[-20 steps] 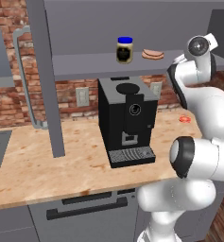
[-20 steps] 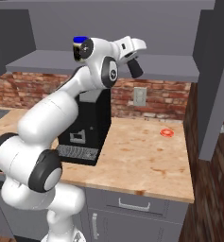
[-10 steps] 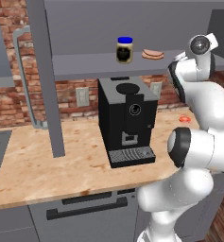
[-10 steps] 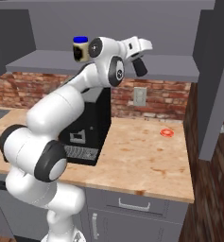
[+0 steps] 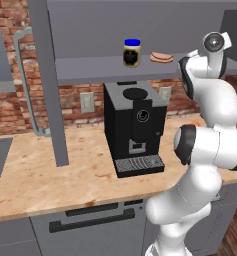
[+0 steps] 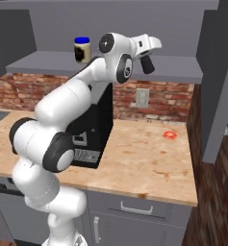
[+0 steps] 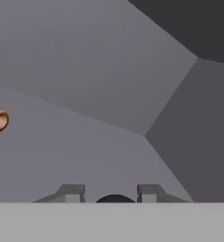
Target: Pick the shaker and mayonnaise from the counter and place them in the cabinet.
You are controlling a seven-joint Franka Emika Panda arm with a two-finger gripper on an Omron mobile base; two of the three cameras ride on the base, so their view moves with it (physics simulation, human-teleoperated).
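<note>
Shaker [image 6: 147, 65], small, stiff, light and smooth enough to slip, sits clamped around its body in the claw [image 6: 147, 61] above the cabinet [image 6: 183, 67] shelf, well right of the mayonnaise [image 6: 82, 50] already standing there.

The counter [image 5: 50, 175] looks like pale wood grain with pinkish-tan mottling and a faint sheen, while the wall behind it is rough red brick [image 5: 85, 95]. The cabinet [image 6: 183, 67] is flat matt grey on shelf and walls — its door handle [image 5: 25, 82] alone reads as silvery metal. The mayonnaise [image 5: 132, 53] shows a glossy, glass-like jar under a smooth blue lid, and the coffee machine [image 5: 132, 127] is dark, slightly shiny plastic — like the arm's white shell [image 6: 67, 103].
</note>
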